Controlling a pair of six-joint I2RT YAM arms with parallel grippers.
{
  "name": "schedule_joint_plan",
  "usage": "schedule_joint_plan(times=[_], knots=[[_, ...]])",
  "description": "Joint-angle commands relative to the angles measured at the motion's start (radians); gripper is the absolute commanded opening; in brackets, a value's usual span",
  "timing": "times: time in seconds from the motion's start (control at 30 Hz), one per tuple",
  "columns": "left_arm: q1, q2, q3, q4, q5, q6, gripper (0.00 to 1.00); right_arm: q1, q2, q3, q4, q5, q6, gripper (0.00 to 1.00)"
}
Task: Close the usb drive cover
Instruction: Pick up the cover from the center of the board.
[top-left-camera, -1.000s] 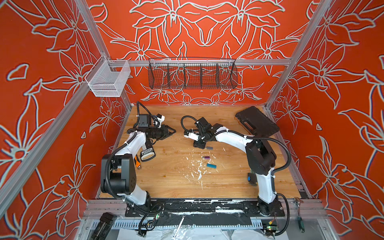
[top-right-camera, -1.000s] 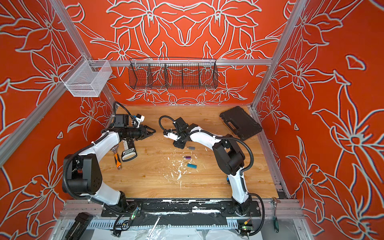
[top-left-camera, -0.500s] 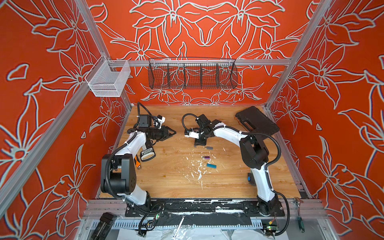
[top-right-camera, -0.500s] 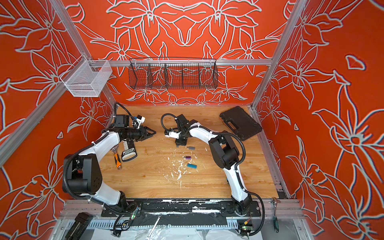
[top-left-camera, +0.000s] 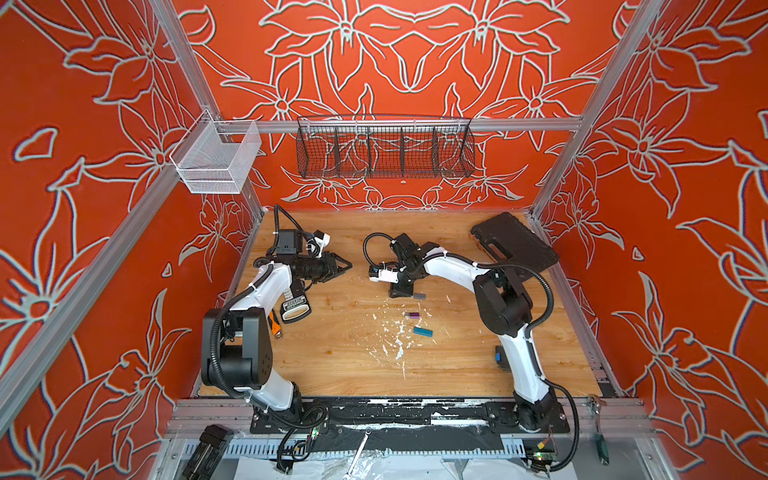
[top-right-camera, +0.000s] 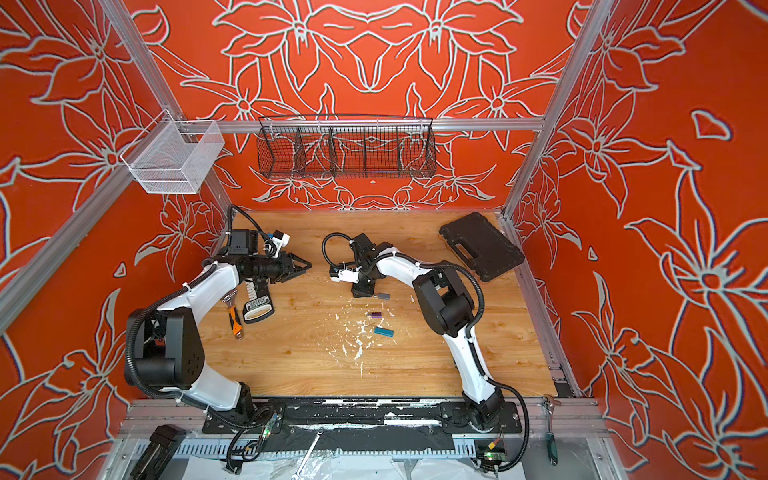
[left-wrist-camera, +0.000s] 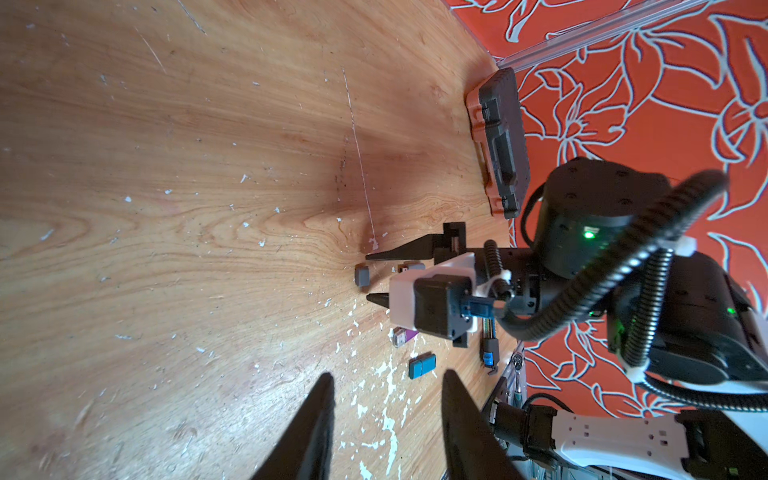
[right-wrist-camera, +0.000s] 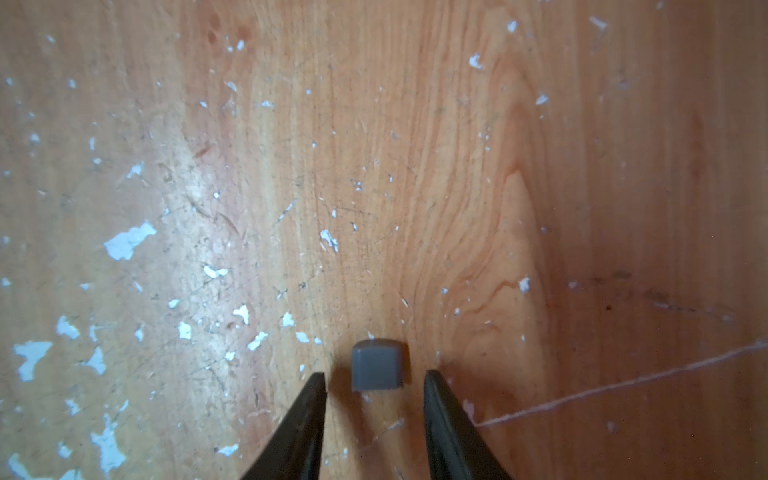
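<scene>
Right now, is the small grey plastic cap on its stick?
Off. The small grey plastic cap lies alone on the wooden table.

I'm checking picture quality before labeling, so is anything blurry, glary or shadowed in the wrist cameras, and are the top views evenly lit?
Right wrist view: gray cap fairly sharp; table has pale sheen on one side, dim shadow on the other. Left wrist view: left fingers are soft dark silhouettes, wood grain bows with lens distortion. Both top views: even light, no strong glare.
</scene>
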Motion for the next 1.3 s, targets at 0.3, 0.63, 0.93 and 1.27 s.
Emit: schedule_joint_plan(times=[0.3,0.63,0.93,1.27], knots=[[0.005,0.015,-0.003,-0.006,0.021,0.005,0.41,-0.004,0.033,0.032,-0.041,0.009,-0.044,0.33],[0.005,0.022,-0.005,0.002,0.026,-0.004,0.41,-0.004,0.03,0.022,-0.031,0.01,-0.048,0.25],[0.003,0.026,-0.02,0.021,0.029,-0.015,0.41,-0.004,0.015,0.013,-0.016,0.016,-0.056,0.2],[0.006,0.068,-0.056,0.068,0.069,-0.031,0.41,-0.004,-0.03,-0.007,0.024,-0.033,-0.051,0.16]])
